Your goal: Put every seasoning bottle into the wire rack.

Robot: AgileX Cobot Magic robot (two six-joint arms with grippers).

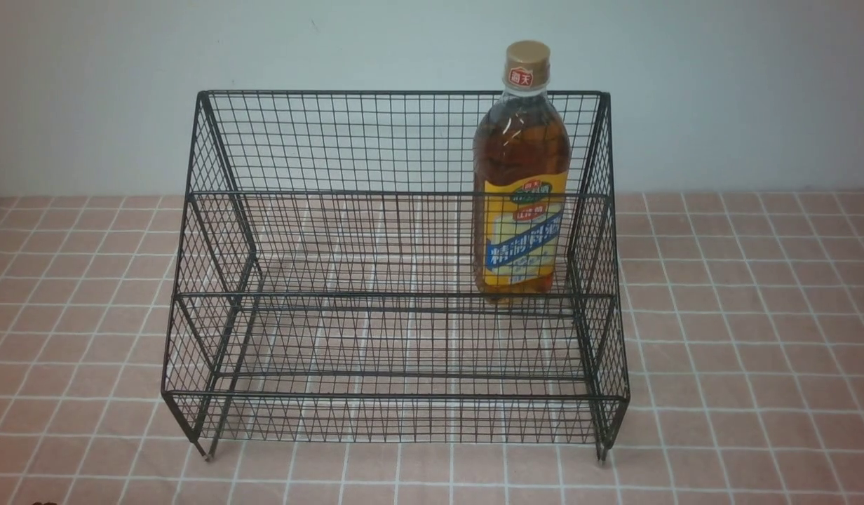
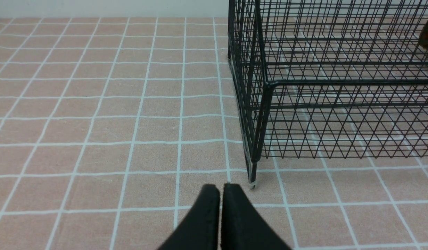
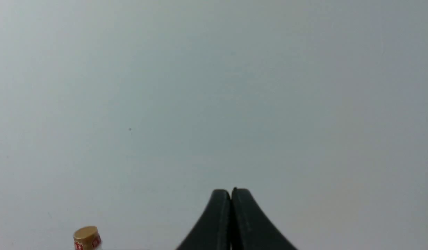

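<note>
The seasoning bottle (image 1: 521, 182) stands upright at the right end of the wire rack's (image 1: 404, 92) upper tier, steadied by the back grid, so the left gripper (image 2: 220, 189) and right gripper (image 3: 231, 191), both pressed together on nothing, likely have 0 bottles left to place.

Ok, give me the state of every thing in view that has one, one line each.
Black metal wire-mesh two-tier rack, standing on its legs on the checked cloth, lower tier bare.
Tall clear plastic seasoning bottle of amber liquid, upright, capped, on the rack's upper tier at the right end.
Left gripper, jaws shut, holding nothing.
Right gripper, jaws shut, holding nothing.
</note>
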